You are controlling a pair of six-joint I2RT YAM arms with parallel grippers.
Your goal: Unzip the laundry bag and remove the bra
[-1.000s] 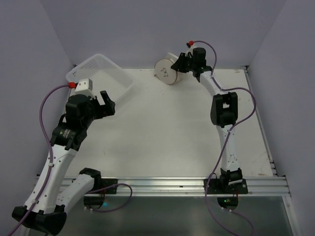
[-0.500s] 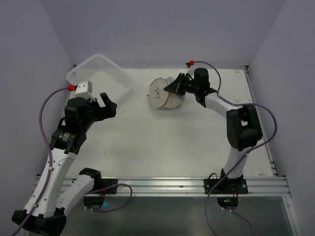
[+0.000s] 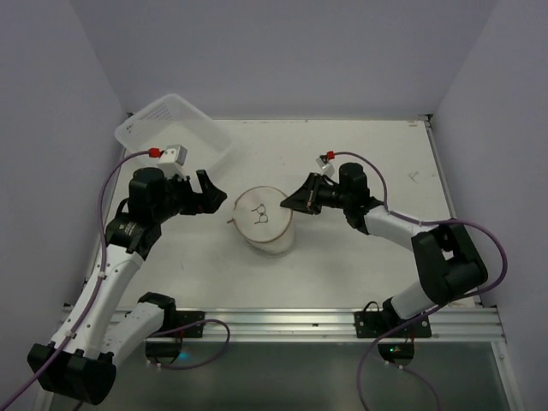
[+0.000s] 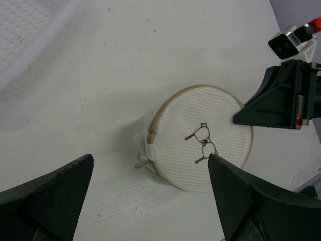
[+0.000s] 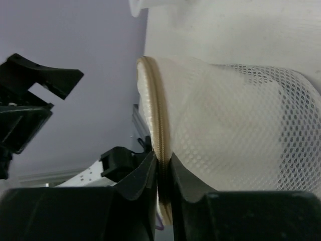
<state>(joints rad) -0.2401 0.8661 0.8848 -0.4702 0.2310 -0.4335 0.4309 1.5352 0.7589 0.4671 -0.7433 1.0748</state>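
Note:
The laundry bag (image 3: 265,219) is a round cream mesh drum standing mid-table, its flat face with the black bra pictogram turned up. My right gripper (image 3: 292,202) is shut on the bag's tan zip rim (image 5: 159,150) at its right edge. The bag fills the right half of the right wrist view (image 5: 241,130). My left gripper (image 3: 214,195) is open and empty, hovering just left of the bag. In the left wrist view its fingers (image 4: 47,201) straddle the bag (image 4: 200,135), and a tan zip pull (image 4: 142,161) sticks out at the bag's left side. The bra is hidden.
A clear plastic tub (image 3: 175,127) lies tilted at the far left corner, its edge also in the left wrist view (image 4: 30,30). Purple walls close the table on three sides. A metal rail (image 3: 282,321) runs along the near edge.
My right gripper has pulled the bag from the far middle of the table toward the centre, and its face now points up. My left gripper has swung right, close to the bag.

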